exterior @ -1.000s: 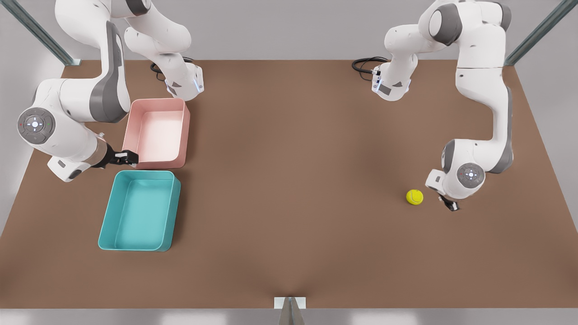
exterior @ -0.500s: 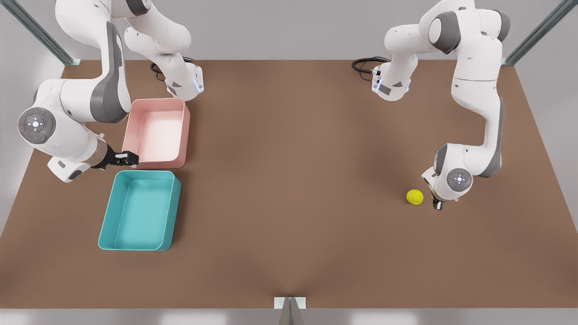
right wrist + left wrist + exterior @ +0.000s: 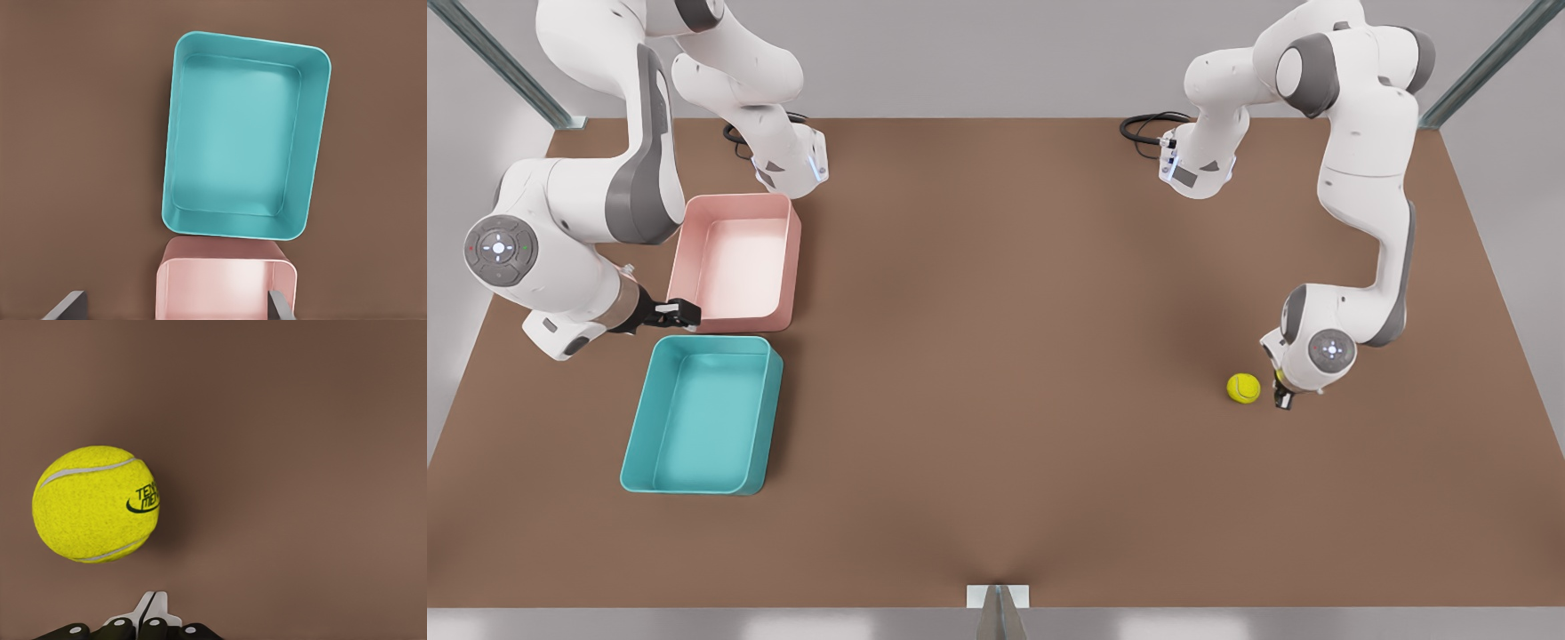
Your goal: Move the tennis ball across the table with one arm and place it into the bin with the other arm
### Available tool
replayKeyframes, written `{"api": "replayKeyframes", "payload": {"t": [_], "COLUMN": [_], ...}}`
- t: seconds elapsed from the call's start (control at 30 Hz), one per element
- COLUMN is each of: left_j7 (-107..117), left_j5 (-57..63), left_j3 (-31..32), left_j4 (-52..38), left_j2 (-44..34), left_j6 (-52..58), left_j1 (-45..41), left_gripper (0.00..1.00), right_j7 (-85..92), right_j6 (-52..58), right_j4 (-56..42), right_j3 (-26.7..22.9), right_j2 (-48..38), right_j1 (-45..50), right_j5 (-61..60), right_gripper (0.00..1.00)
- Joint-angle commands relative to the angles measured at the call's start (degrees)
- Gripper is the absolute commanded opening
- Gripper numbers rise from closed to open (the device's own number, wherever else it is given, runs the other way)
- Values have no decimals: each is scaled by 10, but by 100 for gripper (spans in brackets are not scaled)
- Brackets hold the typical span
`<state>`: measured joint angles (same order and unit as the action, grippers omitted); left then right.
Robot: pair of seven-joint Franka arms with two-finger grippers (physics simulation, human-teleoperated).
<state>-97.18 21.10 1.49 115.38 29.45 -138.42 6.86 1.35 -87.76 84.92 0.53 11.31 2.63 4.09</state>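
Surface: brown table under a grey backdrop, with metal frame struts at the far corners.
Tennis ball: the tennis ball rests on the bare tabletop on the front view's right side, well apart from both trays. In the left wrist view the ball shows white seams and a dark printed logo.
Left gripper: the left gripper is low over the table just beside the ball, on the side toward the front view's right edge, not touching it. In the left wrist view its fingers are pressed together with nothing between them, pointing past the ball rather than around it.
Bin: the teal bin sits on the front view's left side, nearer the camera than the pink tray. It has low walls and rounded corners, and nothing lies inside it. It is also seen from above in the right wrist view.
Pink tray: the pink tray stands just beyond the bin, their short ends close together; from these views I cannot tell whether they touch.
Right gripper: the right gripper waits above the gap between the two trays, near their left corners. The right wrist view shows its fingers spread wide, holding nothing.
Cables: black cables lie at each arm's base on the far edge.
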Motion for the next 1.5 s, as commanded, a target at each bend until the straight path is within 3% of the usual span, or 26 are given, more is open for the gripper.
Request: {"api": "replayKeyframes", "payload": {"t": [0.0,0.53,0.67,0.73,0.83,0.93,0.97,1.0,1.03,1.07,1.1,1.2,1.23,1.37,1.47], "left_j7": [-18,54,303,547,872,870,850,850,962,1171,1208,1282,1165,1107,1090], "left_j5": [7,7,7,3,-123,-143,-121,-115,-227,-255,-243,-173,-207,-215,-242], "left_j3": [-2,-3,2,67,106,106,106,96,55,26,20,-17,-17,-18,-19], "left_j4": [3,32,63,61,54,-31,-65,-70,-150,-287,-360,-453,-441,-452,-458], "left_j2": [0,11,-20,-27,-27,-34,-32,-64,-84,-94,-96,-74,-107,-100,-101], "left_j6": [-42,-69,-54,-40,-40,64,102,196,305,471,563,649,646,638,639], "left_j1": [0,-10,-105,-149,-147,-106,-85,-62,-68,-80,-102,-190,-161,-157,-122], "left_gripper": [21,21,21,21,21,21,100,100,100,100,100,100,100,100,100], "right_j7": [-1,-1,-1,-1,-1,-1,-1,-1,-1,-1,-2,-132,-181,-282,-282], "right_j6": [0,-2,-2,-2,-3,-5,-5,-4,-4,-4,-5,-7,-22,-97,-165], "right_j4": [0,9,9,9,9,9,9,9,9,9,9,-60,-73,-80,-20], "right_j3": [0,0,1,1,1,1,0,1,0,1,0,5,5,7,8], "right_j2": [-1,-4,-4,-3,-2,-2,-2,-2,-2,-2,-1,88,103,152,155], "right_j1": [0,-1,-1,-1,-1,-1,-1,-1,-1,-1,-1,45,82,163,179], "right_j5": [0,-1,-1,-1,-1,-1,-1,-1,-1,-2,-12,-63,-64,-101,-108], "right_gripper": [100,100,100,100,100,100,100,100,100,100,100,100,100,100,100]}}
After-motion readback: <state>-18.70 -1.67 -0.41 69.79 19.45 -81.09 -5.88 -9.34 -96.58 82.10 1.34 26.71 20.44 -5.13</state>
